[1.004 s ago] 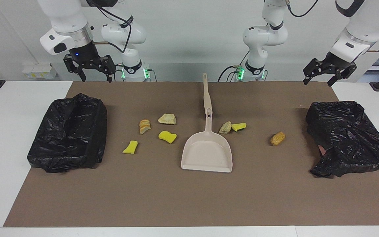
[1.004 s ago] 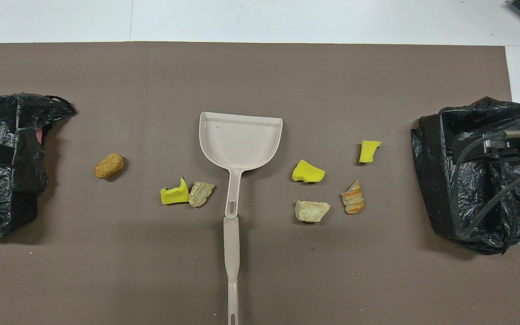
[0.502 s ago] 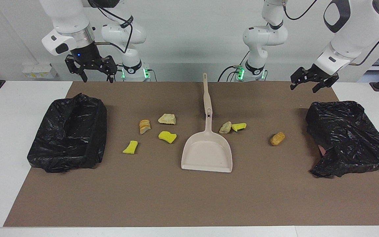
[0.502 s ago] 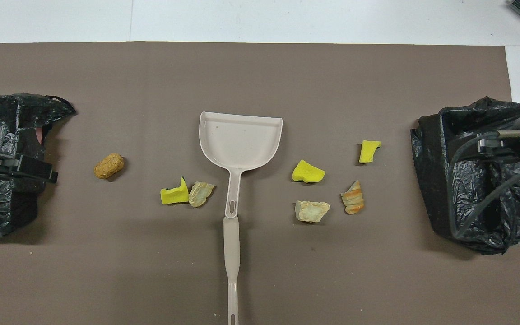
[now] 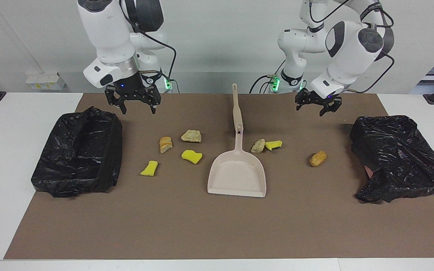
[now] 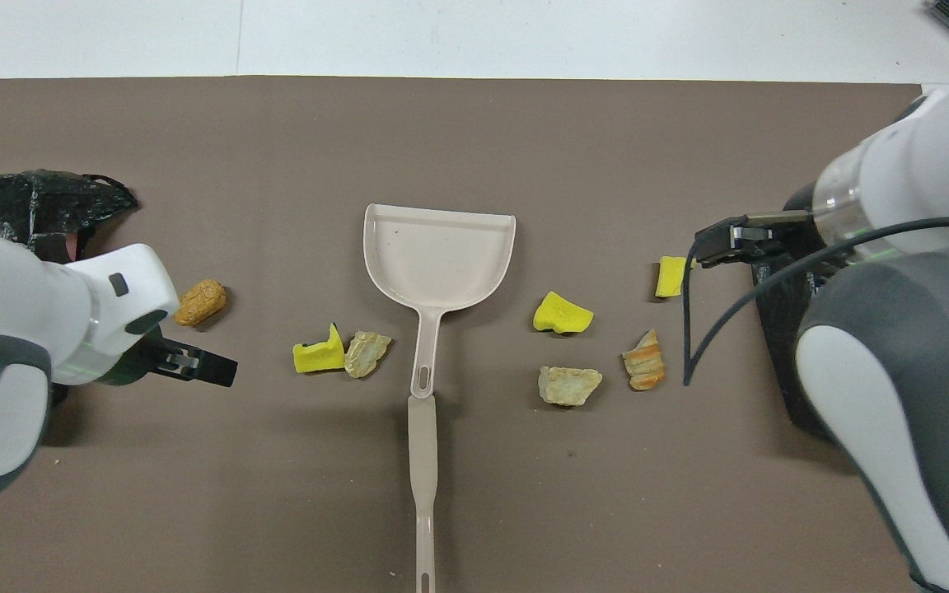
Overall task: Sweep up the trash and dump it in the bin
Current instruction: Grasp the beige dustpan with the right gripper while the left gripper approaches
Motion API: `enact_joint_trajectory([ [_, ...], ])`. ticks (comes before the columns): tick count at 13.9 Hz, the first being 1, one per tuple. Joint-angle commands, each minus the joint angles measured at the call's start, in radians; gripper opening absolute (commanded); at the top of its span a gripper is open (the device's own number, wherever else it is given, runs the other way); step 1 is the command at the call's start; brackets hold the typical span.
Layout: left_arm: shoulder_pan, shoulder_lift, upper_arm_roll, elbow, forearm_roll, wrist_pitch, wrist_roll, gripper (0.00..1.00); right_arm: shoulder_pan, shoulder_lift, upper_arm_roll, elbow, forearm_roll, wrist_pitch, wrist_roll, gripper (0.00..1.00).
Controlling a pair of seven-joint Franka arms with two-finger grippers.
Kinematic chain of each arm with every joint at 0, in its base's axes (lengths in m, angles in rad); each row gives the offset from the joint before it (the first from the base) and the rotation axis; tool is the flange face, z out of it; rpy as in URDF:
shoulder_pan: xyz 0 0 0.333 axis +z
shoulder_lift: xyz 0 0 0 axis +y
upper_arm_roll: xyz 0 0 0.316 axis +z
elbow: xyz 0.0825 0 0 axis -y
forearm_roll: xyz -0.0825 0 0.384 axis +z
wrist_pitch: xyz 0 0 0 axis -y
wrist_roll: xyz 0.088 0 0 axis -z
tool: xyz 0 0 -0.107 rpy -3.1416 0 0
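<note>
A beige dustpan (image 5: 237,177) lies mid-mat, its long handle (image 5: 236,109) pointing toward the robots. Several trash scraps lie on either side of it. Toward the right arm's end are two yellow sponge chunks (image 5: 192,156) (image 5: 149,168), a tan lump (image 5: 191,136) and a striped bread piece (image 5: 165,144). Toward the left arm's end are a tan lump (image 5: 258,146) touching a yellow chunk (image 5: 274,144), and an orange-brown lump (image 5: 318,158). My right gripper (image 5: 138,109) hangs open and empty over the mat beside one black-lined bin (image 5: 79,152). My left gripper (image 5: 310,110) hangs open and empty over the mat between the handle and the other bin (image 5: 398,156).
A brown mat (image 5: 217,226) covers most of the white table (image 5: 9,124). The black-bagged bins stand at its two ends. In the overhead view both arms' white bodies cover much of each bin.
Both arms have swung inward from above the bins toward the middle of the mat and come lower. Both grippers stay open; nothing on the mat has moved.
</note>
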Motion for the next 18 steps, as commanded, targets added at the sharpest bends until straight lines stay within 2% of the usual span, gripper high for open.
enact_joint_trajectory([
  [1,-0.088,-0.128,0.016,-0.209,-0.017,0.136,-0.056,1.0,0.069,0.04,0.0,-0.002,0.009,0.047,0.12,1.0],
  [5,-0.272,-0.141,0.016,-0.29,-0.017,0.231,-0.266,1.0,0.213,0.155,0.0,-0.002,-0.008,0.163,0.277,1.0],
  [9,-0.476,-0.105,0.016,-0.394,-0.017,0.425,-0.483,1.0,0.336,0.266,-0.003,0.012,-0.008,0.237,0.413,1.0],
  [11,-0.554,-0.098,0.016,-0.423,-0.017,0.472,-0.565,1.0,0.354,0.304,0.0,0.035,-0.011,0.244,0.443,1.0],
  [13,-0.619,-0.061,0.01,-0.423,-0.017,0.503,-0.642,1.0,0.42,0.352,-0.005,0.046,-0.011,0.268,0.448,1.0],
  [15,-0.68,-0.015,0.01,-0.423,-0.016,0.539,-0.714,1.0,0.443,0.399,-0.005,0.057,-0.012,0.291,0.455,1.0],
  [18,-0.7,-0.025,0.002,-0.437,-0.016,0.525,-0.763,1.0,0.463,0.43,0.0,0.063,-0.009,0.322,0.464,0.99],
])
